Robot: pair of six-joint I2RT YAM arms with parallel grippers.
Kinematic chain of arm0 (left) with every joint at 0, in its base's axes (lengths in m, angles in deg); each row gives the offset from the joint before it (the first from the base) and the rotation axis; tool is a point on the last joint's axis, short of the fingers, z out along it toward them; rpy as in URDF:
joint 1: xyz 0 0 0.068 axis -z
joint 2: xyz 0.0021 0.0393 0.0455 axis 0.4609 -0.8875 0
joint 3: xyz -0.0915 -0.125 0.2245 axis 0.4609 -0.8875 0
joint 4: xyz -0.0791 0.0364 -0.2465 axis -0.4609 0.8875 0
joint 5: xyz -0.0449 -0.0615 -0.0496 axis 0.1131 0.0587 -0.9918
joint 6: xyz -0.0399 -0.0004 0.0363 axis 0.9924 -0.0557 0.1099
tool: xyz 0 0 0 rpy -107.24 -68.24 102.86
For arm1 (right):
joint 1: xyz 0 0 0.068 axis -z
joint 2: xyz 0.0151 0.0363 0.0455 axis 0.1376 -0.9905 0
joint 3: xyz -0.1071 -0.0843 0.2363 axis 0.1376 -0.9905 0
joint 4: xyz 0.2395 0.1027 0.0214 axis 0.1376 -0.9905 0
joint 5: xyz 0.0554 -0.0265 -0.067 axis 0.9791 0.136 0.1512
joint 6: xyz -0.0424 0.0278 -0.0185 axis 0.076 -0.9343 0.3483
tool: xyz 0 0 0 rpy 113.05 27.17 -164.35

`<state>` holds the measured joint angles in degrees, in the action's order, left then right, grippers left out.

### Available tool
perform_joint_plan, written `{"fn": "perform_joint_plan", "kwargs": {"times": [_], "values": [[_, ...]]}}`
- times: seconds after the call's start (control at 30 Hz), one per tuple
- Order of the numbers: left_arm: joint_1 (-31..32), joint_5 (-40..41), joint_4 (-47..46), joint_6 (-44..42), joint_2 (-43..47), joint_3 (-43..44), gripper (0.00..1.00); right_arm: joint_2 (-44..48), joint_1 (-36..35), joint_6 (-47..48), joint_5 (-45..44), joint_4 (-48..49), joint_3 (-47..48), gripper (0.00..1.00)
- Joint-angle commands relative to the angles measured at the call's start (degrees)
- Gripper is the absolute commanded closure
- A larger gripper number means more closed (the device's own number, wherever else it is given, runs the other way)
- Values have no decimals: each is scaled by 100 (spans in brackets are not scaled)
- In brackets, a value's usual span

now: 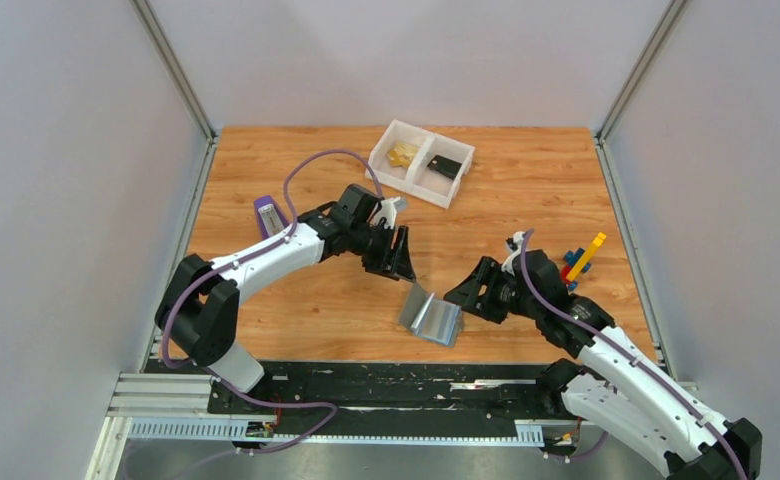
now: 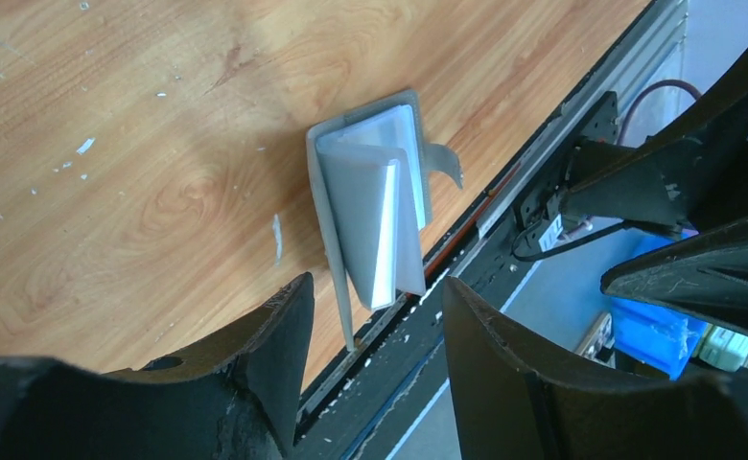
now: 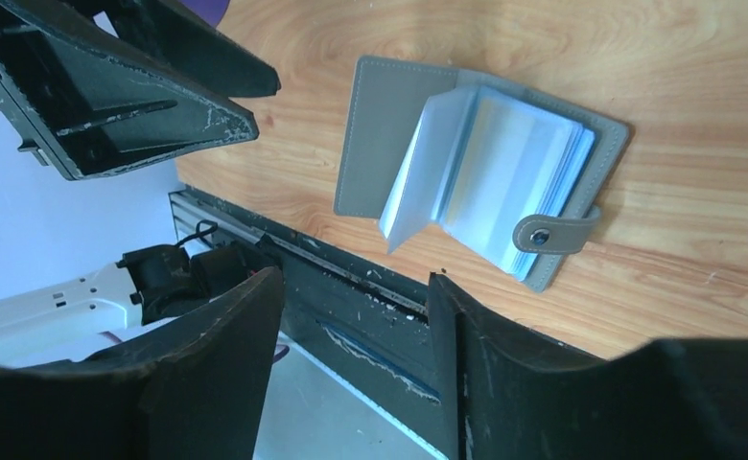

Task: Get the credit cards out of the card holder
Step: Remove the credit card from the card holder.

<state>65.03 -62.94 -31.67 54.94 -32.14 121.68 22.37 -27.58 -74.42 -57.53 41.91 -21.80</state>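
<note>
Black metal rail [image 1: 386,385] runs along the near edge, scuffed and flecked white. Behind it, the table [image 1: 296,320] is orange-brown wood-grain laminate.

Card holder [image 1: 432,316]: grey, matt, stitched-edge bifold lying open on the wood just beyond the rail. 1 panel lies flat. Pale translucent plastic sleeves fan up from the fold. A short strap with a round snap stud [image 3: 552,230] sticks out from 1 side.

Left gripper [image 2: 375,287]: 2 black, chipped fingers spread apart, nothing between them, poised above the holder on its left and clear of it.

Right gripper [image 3: 356,280]: same worn black fingers, parted, gripping nothing, just right of the holder.

Mid table, right: small heap of plastic blocks [image 1: 581,258], yellow, red and blue. Mid table, left: small purple-and-white object [image 1: 267,215], kind unclear.

Far side: white plastic tray [image 1: 434,135], rectangular, 2 compartments, set at an angle. Something lumpy [image 1: 402,154], gold-yellow and glossy, lies in its left compartment. A flat black rectangular piece [image 1: 447,167] lies in the right one.
</note>
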Motion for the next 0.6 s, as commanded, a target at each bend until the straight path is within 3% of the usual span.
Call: {"fn": "perform_joint_plan", "kwargs": {"times": [0.0,0.37,0.57], "values": [[44,71,-98,-229,68,-66,40,-58,-20,-432,569,527,-283,44],[348,-142,-466,-183,-86,-389,41,-532,-79,-1133,943,1831,-1151,44],[436,-275,-652,-165,-279,-557,48,-795,-124,-1302,754,2119,-1333,44]]}}
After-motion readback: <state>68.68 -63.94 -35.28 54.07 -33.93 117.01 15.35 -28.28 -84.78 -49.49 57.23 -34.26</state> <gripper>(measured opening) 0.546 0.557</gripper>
